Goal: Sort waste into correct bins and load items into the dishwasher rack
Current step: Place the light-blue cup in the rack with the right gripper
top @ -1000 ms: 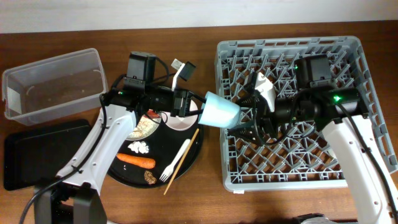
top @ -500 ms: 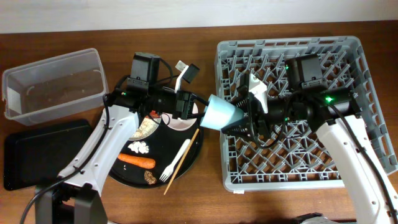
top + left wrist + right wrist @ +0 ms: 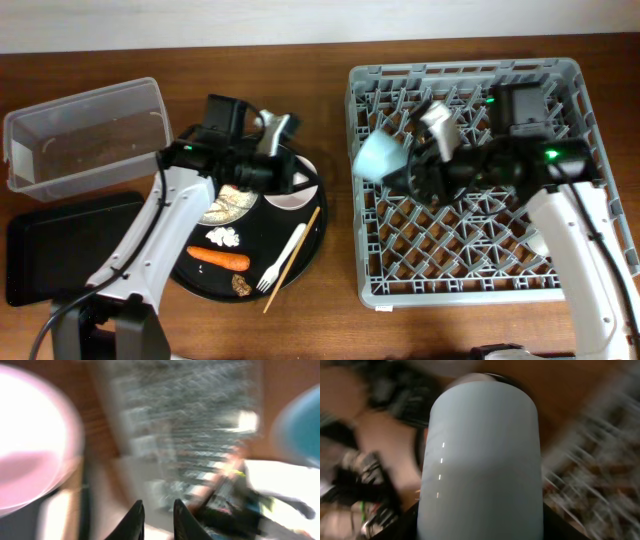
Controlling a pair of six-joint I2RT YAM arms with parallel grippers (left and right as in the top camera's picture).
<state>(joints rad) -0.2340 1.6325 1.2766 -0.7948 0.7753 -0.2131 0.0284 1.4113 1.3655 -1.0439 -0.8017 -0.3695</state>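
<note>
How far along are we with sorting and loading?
Done: nothing visibly sorted or racked yet. In hand: the right claw holds the light-blue cup over the dishwasher rack. Still to do: carrot, tissue wad, plate, bowl, fork and chopsticks sit on the round tray.

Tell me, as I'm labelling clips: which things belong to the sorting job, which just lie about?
Job: light-blue cup, grey rack, clear tub, flat black tray, white bowl, carrot, tissue wad, fork, chopsticks.
Lying about: round black tray, wooden table.
</note>
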